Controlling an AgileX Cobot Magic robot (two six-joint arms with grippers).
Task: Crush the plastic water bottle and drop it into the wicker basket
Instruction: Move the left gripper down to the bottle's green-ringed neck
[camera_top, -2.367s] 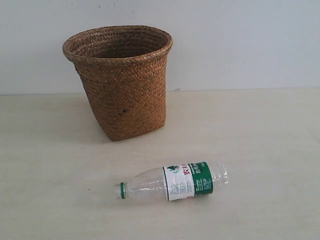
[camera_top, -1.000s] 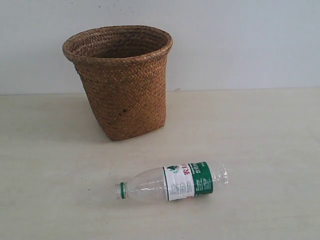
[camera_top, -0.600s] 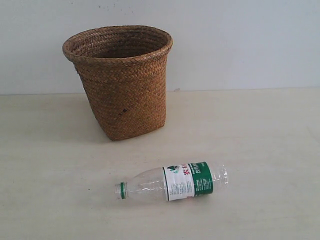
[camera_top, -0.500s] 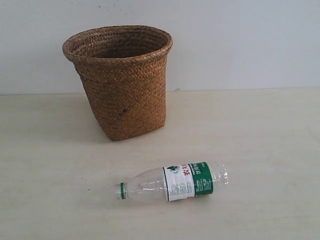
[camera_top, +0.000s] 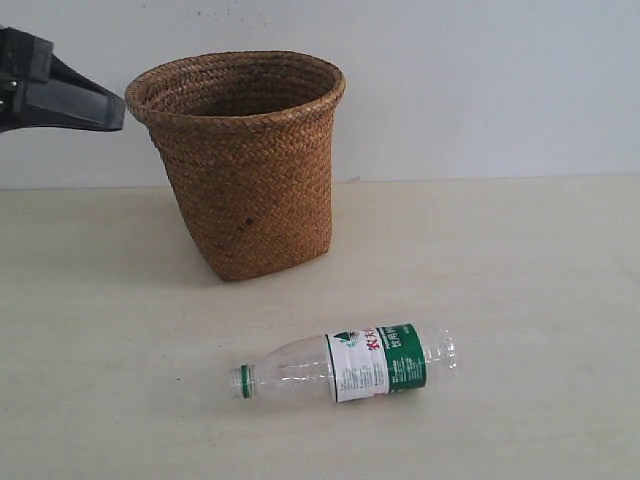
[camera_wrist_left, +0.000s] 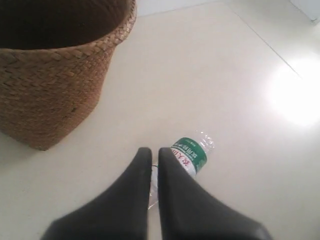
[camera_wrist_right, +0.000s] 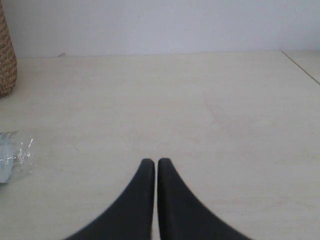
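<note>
Both grippers are clenched on nothing. The left gripper hangs just beside the basket rim, its fingers hiding, only in its own camera's view, the neck of the bottle, which lies uncrushed on its side on the table in front of the basket. Only its own camera shows the right gripper, with the bottle's base cut off at the edge.

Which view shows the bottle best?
The exterior view: the whole bottle lies unobstructed, cap to base. The left wrist view has the left gripper hiding its neck; the right wrist view, only a clear end.
</note>
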